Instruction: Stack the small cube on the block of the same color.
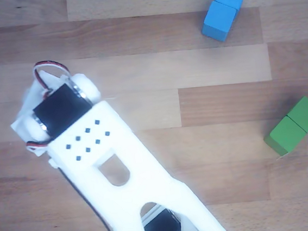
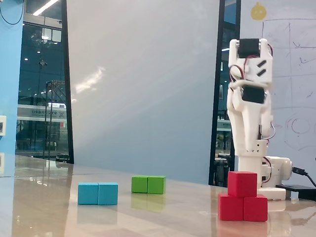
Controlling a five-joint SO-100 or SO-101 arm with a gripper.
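Okay: small cube (image 2: 242,184) sits atop the red block (image 2: 243,208), arm (image 2: 249,106) folded upright behind; jaw state can't tell. Blue block (image 2: 98,193), green block (image 2: 148,184) apart.

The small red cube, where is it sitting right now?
In the fixed view the small red cube sits on top of the red block at the lower right, in front of the arm's base, right of the green block.
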